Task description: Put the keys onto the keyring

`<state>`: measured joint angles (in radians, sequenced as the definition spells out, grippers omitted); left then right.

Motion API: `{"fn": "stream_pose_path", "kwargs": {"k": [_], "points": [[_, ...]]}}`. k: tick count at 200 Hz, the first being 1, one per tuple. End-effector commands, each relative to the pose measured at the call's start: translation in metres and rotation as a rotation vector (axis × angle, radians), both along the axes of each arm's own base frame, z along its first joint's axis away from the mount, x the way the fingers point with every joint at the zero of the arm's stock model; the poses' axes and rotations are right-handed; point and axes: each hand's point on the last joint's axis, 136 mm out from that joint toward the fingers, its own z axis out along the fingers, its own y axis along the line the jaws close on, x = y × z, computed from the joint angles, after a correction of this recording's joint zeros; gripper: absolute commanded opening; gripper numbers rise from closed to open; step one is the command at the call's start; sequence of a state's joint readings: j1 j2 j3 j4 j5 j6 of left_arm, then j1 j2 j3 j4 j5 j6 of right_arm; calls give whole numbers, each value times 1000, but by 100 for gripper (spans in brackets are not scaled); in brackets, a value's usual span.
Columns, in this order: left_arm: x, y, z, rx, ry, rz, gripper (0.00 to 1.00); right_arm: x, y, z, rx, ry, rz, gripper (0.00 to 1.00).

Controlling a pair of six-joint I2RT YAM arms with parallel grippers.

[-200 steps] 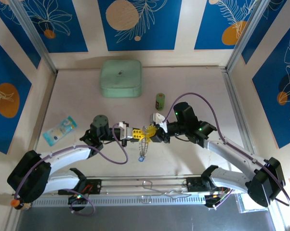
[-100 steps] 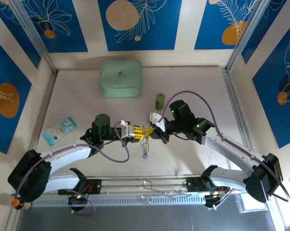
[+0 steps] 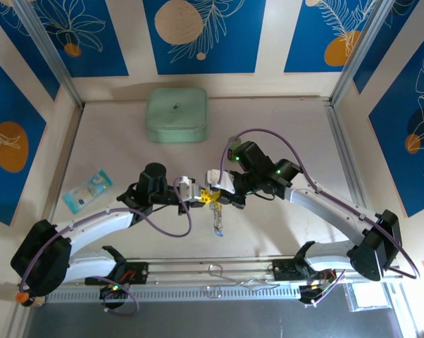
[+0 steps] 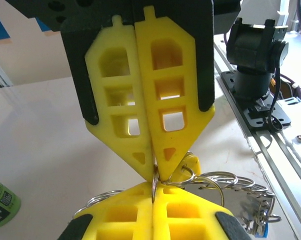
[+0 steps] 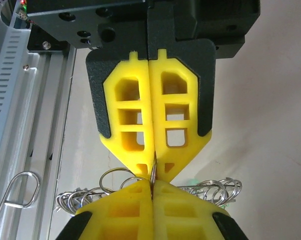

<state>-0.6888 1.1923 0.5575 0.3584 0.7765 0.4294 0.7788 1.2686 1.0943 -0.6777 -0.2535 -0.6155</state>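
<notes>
Top view: my left gripper (image 3: pixel 203 198) and my right gripper (image 3: pixel 219 196) meet tip to tip just below frame centre, over the table (image 3: pixel 120 151); both pairs of jaws are pressed fully together, no gap visible between the yellow fingers. Left wrist view: my left fingers (image 4: pixel 125 215) rise from the bottom edge and the right fingers (image 4: pixel 170 105) point down from the top; a thin metal wire sits in the seam where the two tips touch, so each pair of jaws is pinching the keyring (image 4: pixel 229 181). Its silvery coils fan out toward the lower right of that frame; a blue head among the keys (image 4: pixel 260 231) shows at the lower right edge, other key colours too small to tell. A rounded yellow piece sits just behind the right tips; cannot tell whether it is a key head. Right wrist view: loops of the ring spread to both sides behind my right fingers at the bottom of the frame; metal rail (image 5: pixel 35 100) runs down the left side. Top view again: the ring and keys hang as a small bundle just below the joined tips. Green cylinder (image 4: pixel 0 197) at lower left of the left wrist frame; mint-green box (image 3: pixel 177 114) at upper middle of the top view, well apart from both grippers; blue packet (image 3: pixel 87 189) at left.
</notes>
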Motion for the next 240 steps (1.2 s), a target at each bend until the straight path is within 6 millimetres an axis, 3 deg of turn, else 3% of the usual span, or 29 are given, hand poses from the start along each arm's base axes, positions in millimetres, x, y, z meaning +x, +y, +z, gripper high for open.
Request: {"fn": "stream_pose_path", "kwargs": {"k": [1, 11, 21, 37, 74, 108, 136, 158, 189, 216, 240], "points": [[1, -4, 24, -39, -86, -11, 0, -10, 8, 17, 84, 22, 38, 9], [1, -3, 27, -52, -95, -6, 0, -6, 6, 23, 151, 29, -2, 30], [1, -3, 29, -70, -101, 0, 0, -3, 2, 27, 226, 48, -42, 39], [4, -4, 34, -120, -105, 20, 0, -1, -5, 28, 307, 60, -93, 43], [8, -6, 40, -179, -98, 42, 0, 1, -11, 8, 342, 76, -171, 43], [7, -6, 40, -187, -98, 38, 0, 8, -13, 2, 328, 49, -198, 37], [5, -6, 40, -189, -94, 27, 0, 9, -13, 3, 318, 39, -196, 20], [4, -6, 41, -191, -95, 20, 0, 8, -15, 8, 322, 29, -194, 16], [-2, -6, 48, -221, -96, -9, 0, 7, -14, 3, 311, 41, -188, 0], [-13, -4, 65, -313, -96, -54, 0, 1, -12, -14, 261, 103, -165, 0], [-15, -3, 66, -324, -106, -68, 0, -6, -10, -13, 252, 143, -138, 0]]}}
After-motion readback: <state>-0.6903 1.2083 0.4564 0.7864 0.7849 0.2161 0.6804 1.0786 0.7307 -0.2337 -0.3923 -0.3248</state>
